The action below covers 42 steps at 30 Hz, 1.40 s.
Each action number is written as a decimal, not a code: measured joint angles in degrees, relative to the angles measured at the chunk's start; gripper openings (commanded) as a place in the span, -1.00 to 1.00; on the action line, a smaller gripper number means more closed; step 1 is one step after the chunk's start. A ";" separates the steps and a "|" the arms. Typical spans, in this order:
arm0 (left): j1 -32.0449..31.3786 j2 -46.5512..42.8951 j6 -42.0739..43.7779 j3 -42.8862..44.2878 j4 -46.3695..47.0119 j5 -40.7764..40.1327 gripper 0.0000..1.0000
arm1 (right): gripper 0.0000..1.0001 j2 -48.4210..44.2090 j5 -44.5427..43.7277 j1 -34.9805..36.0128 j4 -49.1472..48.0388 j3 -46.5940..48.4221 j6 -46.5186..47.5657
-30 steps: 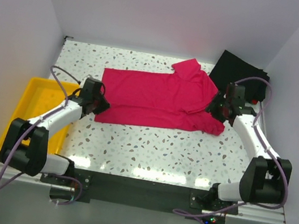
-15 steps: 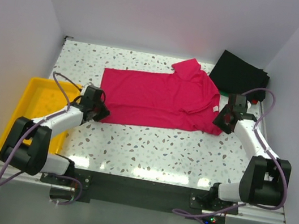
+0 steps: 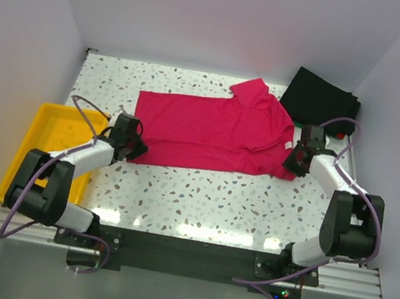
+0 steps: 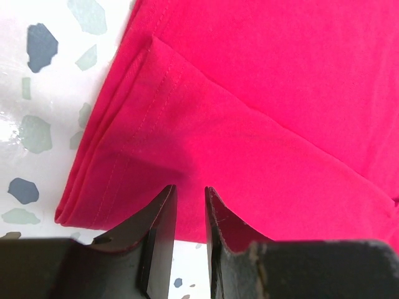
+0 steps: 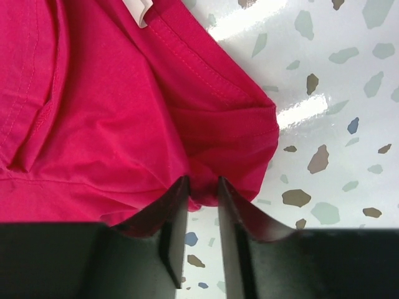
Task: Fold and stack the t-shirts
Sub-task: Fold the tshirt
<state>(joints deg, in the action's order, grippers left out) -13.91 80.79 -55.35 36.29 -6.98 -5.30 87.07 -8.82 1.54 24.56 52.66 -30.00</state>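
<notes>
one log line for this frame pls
left hand: part open over pink t-shirt hem corner | right hand: closing on its near-right corner | shirt: spread flat

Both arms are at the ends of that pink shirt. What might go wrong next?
The right jaws are closing on only a small bunched corner of the pink t-shirt, so it may slip out on lifting. The left jaws sit at a doubled-over hem; they might catch just one layer, and the fold would come apart. The black t-shirt lies close behind the right arm, so a wide swing may drag it.
</notes>
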 measured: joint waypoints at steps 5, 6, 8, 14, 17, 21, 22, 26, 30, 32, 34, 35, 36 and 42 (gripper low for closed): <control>0.00 0.87 -0.15 0.00 0.00 -2.10 -0.41 | -0.85 0.02 -0.09 0.00 -0.13 0.02 0.22; 0.00 1.27 -0.24 0.00 -0.15 -2.60 -0.41 | -0.87 0.02 -0.26 0.00 -0.04 0.09 0.35; 0.00 1.86 -0.59 0.00 -0.63 -3.52 -0.41 | -0.88 0.02 -0.70 0.00 0.76 0.59 0.85; 0.00 2.32 -1.22 0.04 -0.87 -5.07 -0.41 | -0.91 0.94 -2.73 0.02 4.59 6.14 3.80; 0.00 2.54 -1.40 0.26 -0.98 -5.64 -0.40 | -0.92 0.98 -4.85 0.07 5.95 7.61 4.74; -0.02 2.51 -1.64 0.28 -1.09 -6.08 -0.40 | -0.88 1.64 -7.43 0.33 8.52 9.09 5.68; -0.02 2.51 -1.64 0.31 -1.16 -6.12 -0.40 | -0.86 1.97 -7.98 0.39 8.74 9.27 5.79; -0.02 2.51 -1.66 0.39 -1.38 -6.47 -0.40 | -0.52 4.50 -9.22 0.76 8.94 9.44 6.03; -0.02 2.51 -1.64 0.46 -1.62 -6.78 -0.40 | -0.44 7.02 -9.31 0.76 8.63 9.51 6.23; -0.02 2.51 -1.64 0.48 -1.62 -6.82 -0.40 | -0.44 8.26 -9.29 0.76 8.74 10.16 6.23; -0.02 2.51 -1.64 0.48 -1.64 -6.84 -0.40 | -0.43 9.88 -9.29 0.76 8.66 11.80 6.23; -0.02 2.49 -1.64 0.48 -1.64 -6.86 -0.40 | -0.39 10.69 -9.31 0.76 8.57 12.70 6.23; -0.02 2.49 -1.62 0.48 -1.66 -6.86 -0.40 | -0.36 11.10 -9.29 0.74 8.35 13.25 6.19; 0.00 2.19 -1.03 0.48 -1.81 -6.56 -0.38 | -0.24 8.72 -8.00 1.05 8.50 13.29 5.95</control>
<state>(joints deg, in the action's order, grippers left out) -13.91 82.98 -56.38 36.77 -8.80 -11.86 95.79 -16.82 2.59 33.06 65.95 -24.05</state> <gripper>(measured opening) 0.304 0.363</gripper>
